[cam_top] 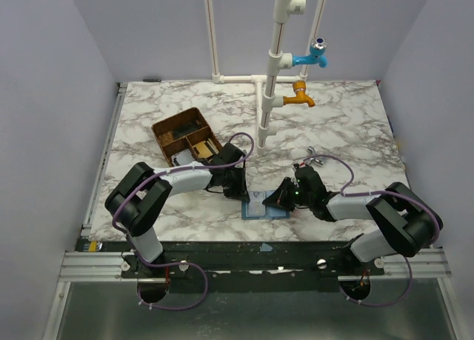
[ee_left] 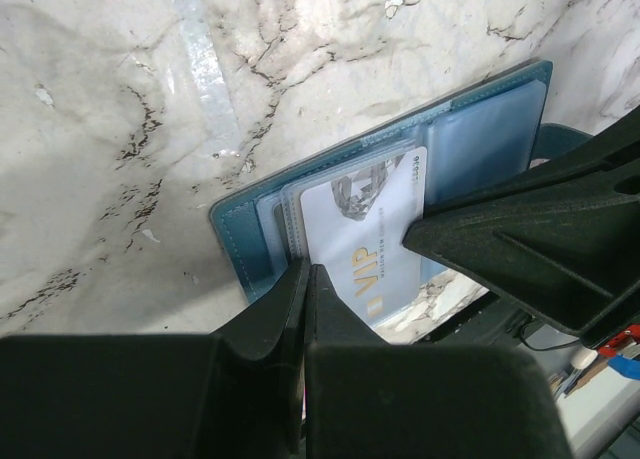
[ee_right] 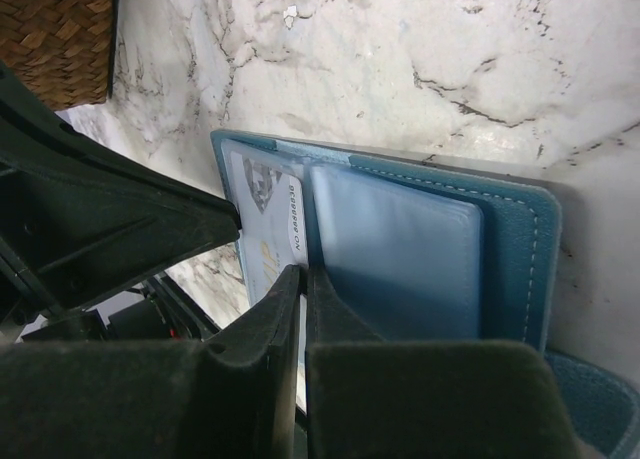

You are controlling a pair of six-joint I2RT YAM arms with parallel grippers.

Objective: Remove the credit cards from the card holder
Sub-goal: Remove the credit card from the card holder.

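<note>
Behind, a brown woven tray [cam_top: 187, 132] sits beside the left arm [cam_top: 181, 178], and a white pipe stand [cam_top: 275, 58] rises at the marbled desk's [cam_top: 355, 125] back. Both arms reach low and inward over the blue stitched card holder [cam_top: 261, 207], lying open near the front edge. The left jaws are pressed together at a corner of the glossy white credit card [ee_left: 365, 244] jutting from its clear sleeve; the right jaws, nearly together, touch the opposite edge.
</note>
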